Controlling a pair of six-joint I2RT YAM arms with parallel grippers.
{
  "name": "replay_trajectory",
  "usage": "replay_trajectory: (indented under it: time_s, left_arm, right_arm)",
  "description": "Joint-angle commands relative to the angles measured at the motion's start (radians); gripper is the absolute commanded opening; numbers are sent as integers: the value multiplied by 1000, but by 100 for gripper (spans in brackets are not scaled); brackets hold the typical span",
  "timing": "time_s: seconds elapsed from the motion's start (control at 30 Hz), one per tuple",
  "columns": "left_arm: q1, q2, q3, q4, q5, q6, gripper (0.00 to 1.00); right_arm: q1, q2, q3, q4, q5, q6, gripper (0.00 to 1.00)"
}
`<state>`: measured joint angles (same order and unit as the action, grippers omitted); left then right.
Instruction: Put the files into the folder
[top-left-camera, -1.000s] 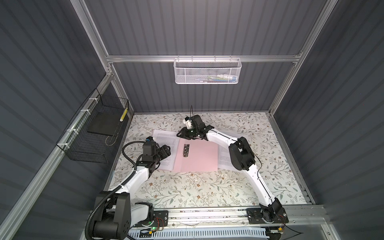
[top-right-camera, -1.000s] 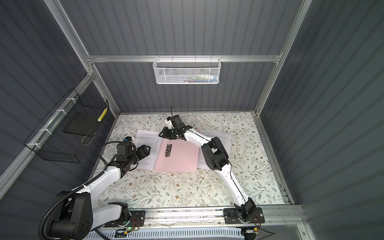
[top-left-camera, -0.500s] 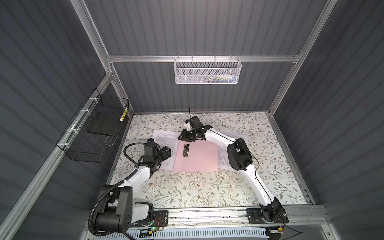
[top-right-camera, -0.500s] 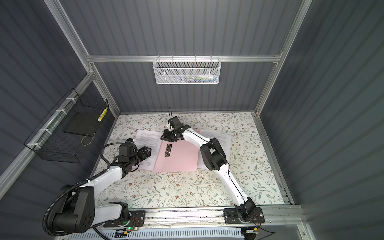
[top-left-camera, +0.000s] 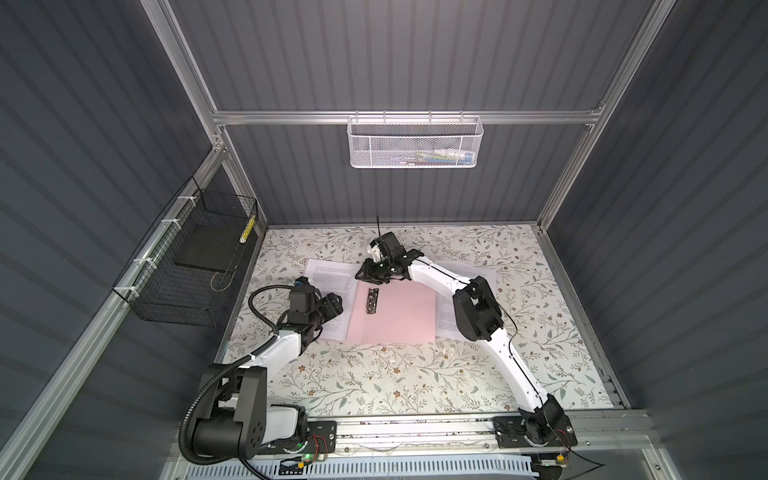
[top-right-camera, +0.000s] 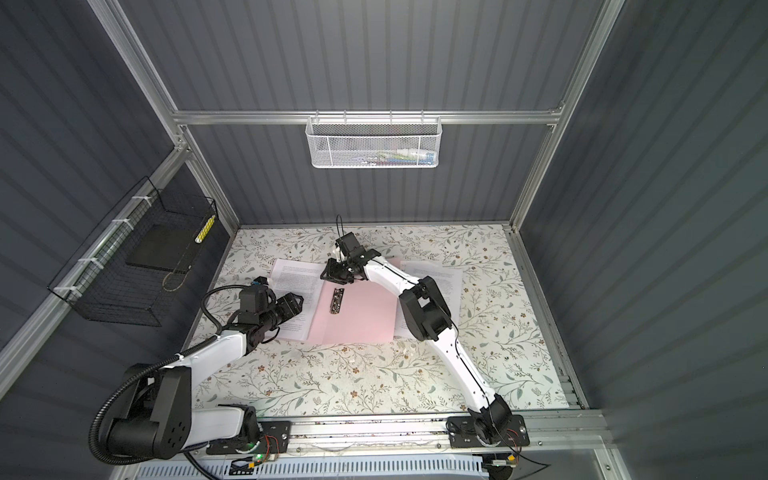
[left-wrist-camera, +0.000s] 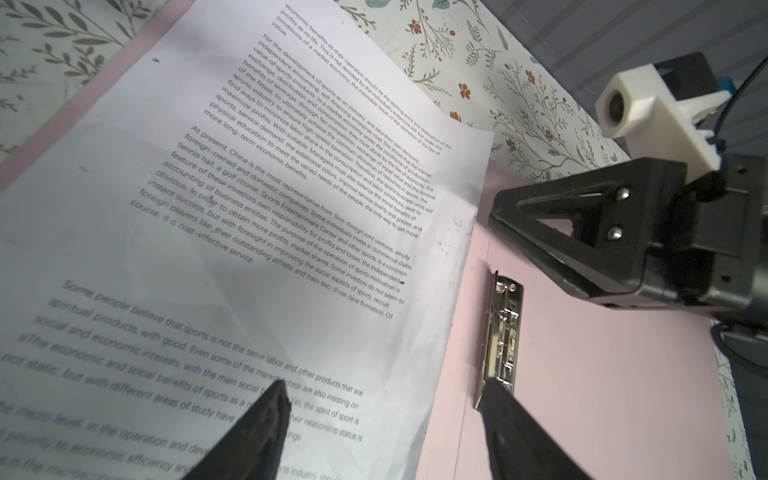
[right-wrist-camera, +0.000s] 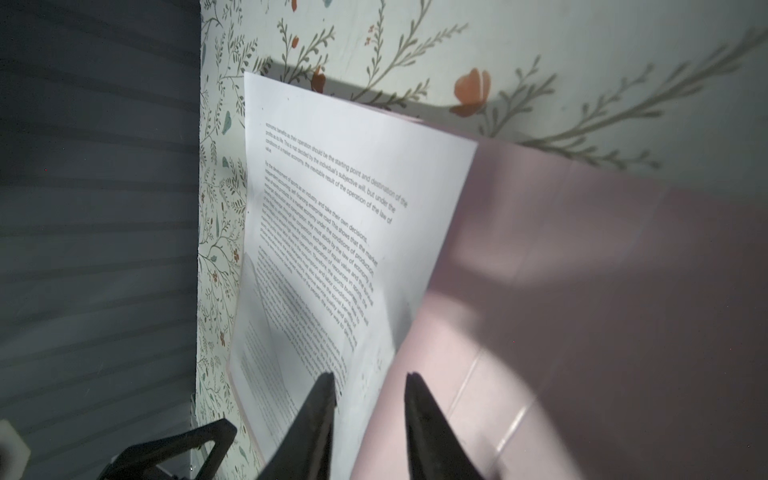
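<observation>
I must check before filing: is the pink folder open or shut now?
Open. The folder lies spread flat, its inner metal clip exposed, with a printed sheet on one half.

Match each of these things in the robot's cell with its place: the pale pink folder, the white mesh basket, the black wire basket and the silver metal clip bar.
Things
1. flat pale pink rectangular folder
2. white metal mesh basket
3. black wire basket
4. silver metal clip bar

Places
A. hanging on the left wall, holding a dark flat slab
B. fixed to the folder's inner face
C. lying flat on the floral-patterned table
D. hanging from the grey metal rail on the back wall

Pairs: 1-C, 2-D, 3-A, 4-B
</observation>
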<state>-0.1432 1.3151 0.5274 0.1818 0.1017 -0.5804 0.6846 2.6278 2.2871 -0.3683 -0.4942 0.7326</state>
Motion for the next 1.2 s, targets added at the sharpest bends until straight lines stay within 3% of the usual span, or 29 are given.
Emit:
replay_trajectory:
  time_s: [0.0, 0.3, 0.53, 1.1, 1.17]
  left_arm:
    - [1, 3, -22, 23, 1, -14, 74]
    - [2, -9, -39, 27, -2, -18, 74]
    - [2, -13, -54, 30, -7, -18, 74]
    - [8, 4, -60, 27, -15, -5, 73]
    - [8, -8, -60, 18, -22, -6, 73]
  right_arm:
    - [6, 43, 38, -13, -8, 23, 32]
    - [13, 95, 102, -6, -22, 58, 27]
    - [29, 119, 120, 15, -9, 92, 0]
    - [46, 168, 197, 39, 0, 134, 0]
    - [46, 147, 174, 43, 3, 131, 9]
